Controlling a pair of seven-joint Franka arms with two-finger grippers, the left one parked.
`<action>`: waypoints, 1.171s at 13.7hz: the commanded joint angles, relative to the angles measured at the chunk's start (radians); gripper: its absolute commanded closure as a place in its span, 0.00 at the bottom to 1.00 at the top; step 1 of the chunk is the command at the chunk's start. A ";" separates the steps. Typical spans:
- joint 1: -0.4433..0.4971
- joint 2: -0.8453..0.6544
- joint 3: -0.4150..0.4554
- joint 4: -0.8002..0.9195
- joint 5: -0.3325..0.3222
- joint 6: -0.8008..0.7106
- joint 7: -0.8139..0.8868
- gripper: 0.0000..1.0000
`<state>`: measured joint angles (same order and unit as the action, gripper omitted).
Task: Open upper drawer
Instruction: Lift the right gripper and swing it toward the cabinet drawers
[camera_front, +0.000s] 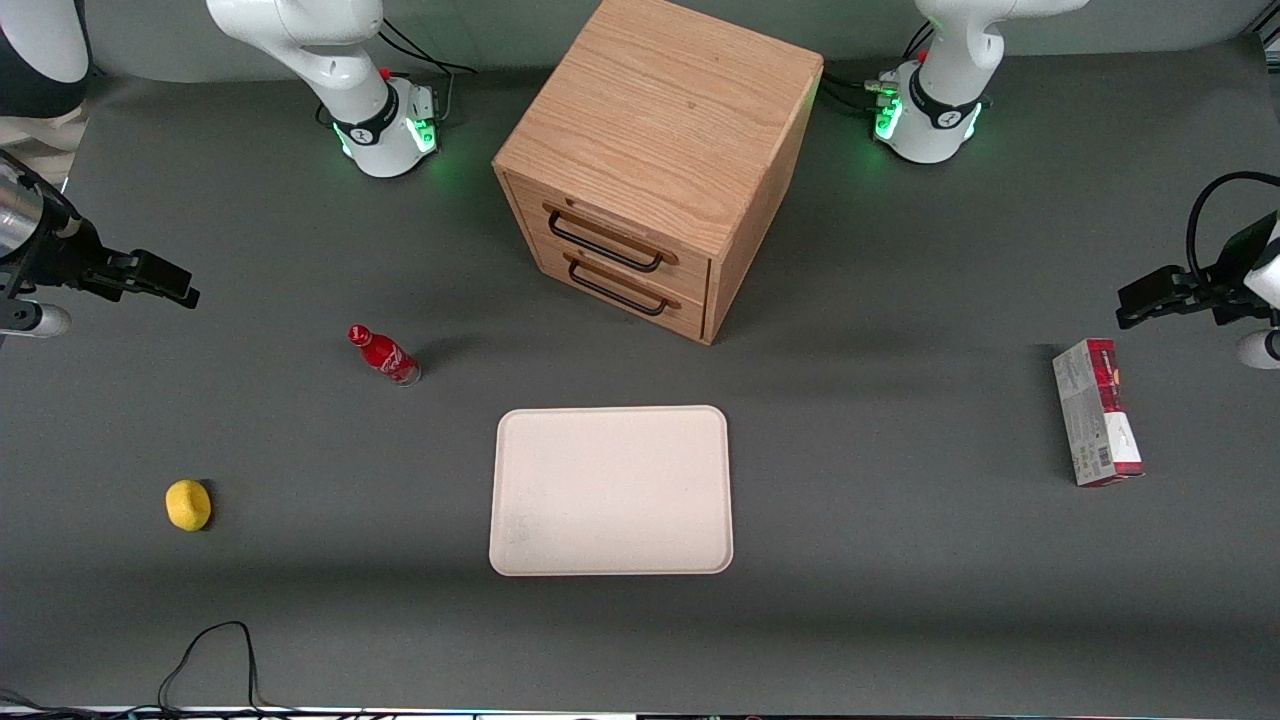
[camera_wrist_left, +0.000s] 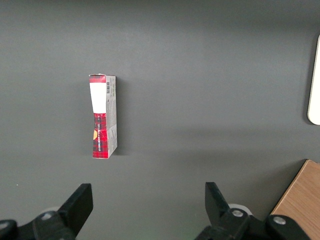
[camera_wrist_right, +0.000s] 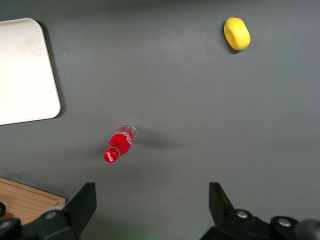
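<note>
Between the two arm bases, on the gray table (camera_front: 900, 600), an oak cabinet (camera_front: 660, 120) is seen standing with its two drawer fronts turned toward the front camera and somewhat toward the working arm's end of the table. The upper drawer (camera_front: 610, 232) is seen shut, flush with the cabinet face, its long black wire handle (camera_front: 604, 246) lying just above the lower drawer (camera_front: 620, 285) with a matching handle. The gripper (camera_front: 165, 280) is held well apart from the cabinet, at the working arm's end of the table, above the surface; its fingers (camera_wrist_right: 82, 200) are spread wide and nothing is held between them. A red bottle (camera_front: 383, 355) is seen upright on the table, nearer the front camera than the cabinet and toward the working arm's end. A cream tray (camera_front: 611, 490) lies nearer the camera than the cabinet. A yellow object (camera_front: 188, 504) lies farther from the cabinet than the bottle. A red and gray box (camera_front: 1096, 412) lies toward the parked arm's end.
</note>
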<state>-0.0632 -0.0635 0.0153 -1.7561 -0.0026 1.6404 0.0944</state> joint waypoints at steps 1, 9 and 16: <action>0.002 0.001 -0.008 0.014 0.027 -0.013 -0.021 0.00; -0.004 0.258 0.271 0.290 0.015 -0.027 -0.021 0.00; -0.046 0.304 0.757 0.284 0.018 -0.030 -0.021 0.00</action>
<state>-0.0760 0.2142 0.6694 -1.4969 0.0063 1.6323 0.0872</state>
